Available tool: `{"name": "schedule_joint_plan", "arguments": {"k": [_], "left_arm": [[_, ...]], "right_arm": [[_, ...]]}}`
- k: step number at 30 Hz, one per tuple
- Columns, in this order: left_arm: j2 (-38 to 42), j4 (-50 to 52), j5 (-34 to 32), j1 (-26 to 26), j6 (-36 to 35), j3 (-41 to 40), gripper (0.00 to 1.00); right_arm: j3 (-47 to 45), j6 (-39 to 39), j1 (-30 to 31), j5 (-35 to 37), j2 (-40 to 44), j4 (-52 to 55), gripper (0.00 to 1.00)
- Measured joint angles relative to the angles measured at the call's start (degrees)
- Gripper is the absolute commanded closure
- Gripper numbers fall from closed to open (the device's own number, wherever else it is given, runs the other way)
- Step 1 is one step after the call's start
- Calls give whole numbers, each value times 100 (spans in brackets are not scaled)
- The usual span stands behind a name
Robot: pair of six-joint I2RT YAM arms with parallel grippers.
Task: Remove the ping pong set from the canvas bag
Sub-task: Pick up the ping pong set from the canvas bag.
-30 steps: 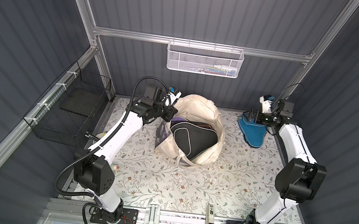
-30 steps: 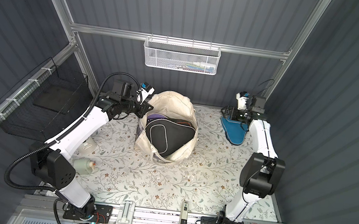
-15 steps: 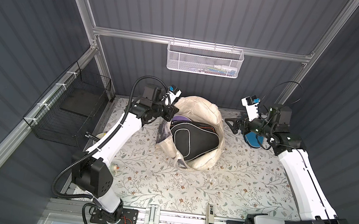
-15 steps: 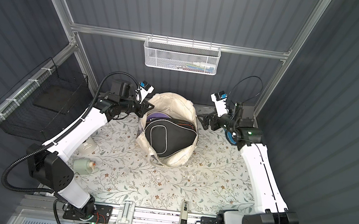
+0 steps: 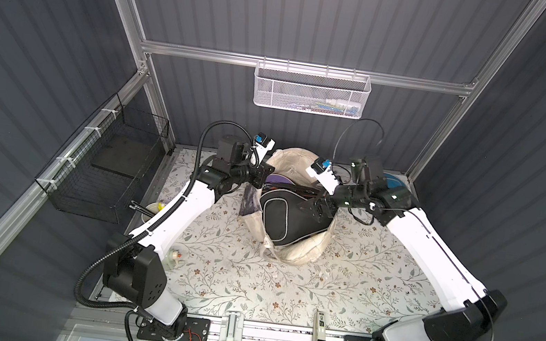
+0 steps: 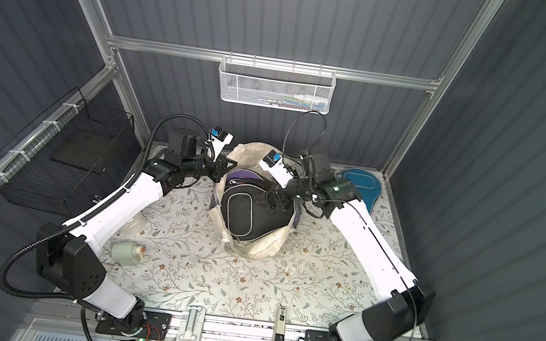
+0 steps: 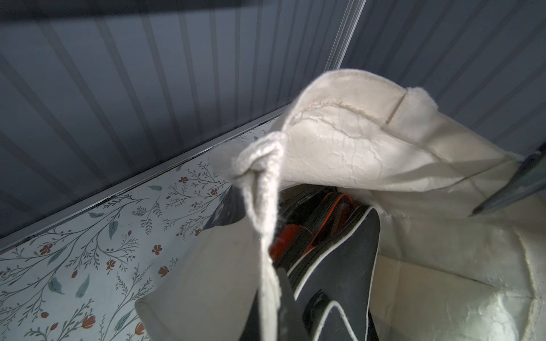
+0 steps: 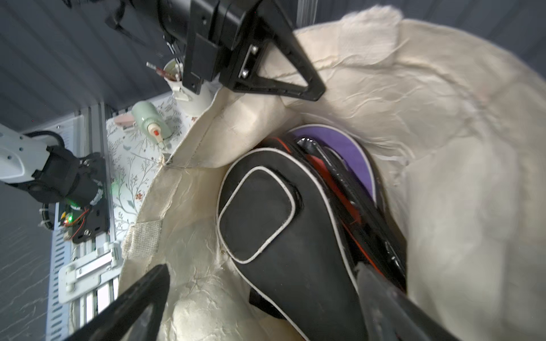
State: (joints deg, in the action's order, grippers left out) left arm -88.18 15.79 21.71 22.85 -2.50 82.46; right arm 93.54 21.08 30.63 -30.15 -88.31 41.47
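Two robot arms work at a cream canvas bag (image 5: 296, 254) that stands open toward the back of a floral surface (image 5: 230, 281). A blue cover (image 6: 360, 185) lies out on the surface near the back right corner. The rest of the set is inside the bag. A black cover (image 5: 285, 216) with pale piping is on top, a red-and-black case (image 8: 339, 189) is behind it, and a purple cover (image 8: 351, 144) rests against the far wall.

The step in hand looks to be the reach for the black cover. Next, the right jaws would need to sink a little and close across the cover's narrow end. They would then lift it clear of the rim while the left grip steadies the bag. The soft cover may sag or drag the case with it.

The left gripper (image 6: 224, 168) is at the bag's left rim, its jaws clenched on the canvas edge and holding the mouth open. The right gripper (image 8: 263, 268) sits inside the mouth over the black cover. Its jaws are spread fully wide, one on each side of the cover's narrow end, and grasp nothing. Whether one touches the fabric cannot be told.
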Motion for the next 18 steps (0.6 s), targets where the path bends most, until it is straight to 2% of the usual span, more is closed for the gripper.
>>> {"name": "schedule_joint_plan", "arguments": {"k": [8,18], "left_arm": [[404,-46,-4,11,4,-387,100],[483,-186,0,11,20,-531,100]], "right_arm": [[925,457,79,-116,-1266,503,1],[1261,608,177,96,-1917,782,1]]}}
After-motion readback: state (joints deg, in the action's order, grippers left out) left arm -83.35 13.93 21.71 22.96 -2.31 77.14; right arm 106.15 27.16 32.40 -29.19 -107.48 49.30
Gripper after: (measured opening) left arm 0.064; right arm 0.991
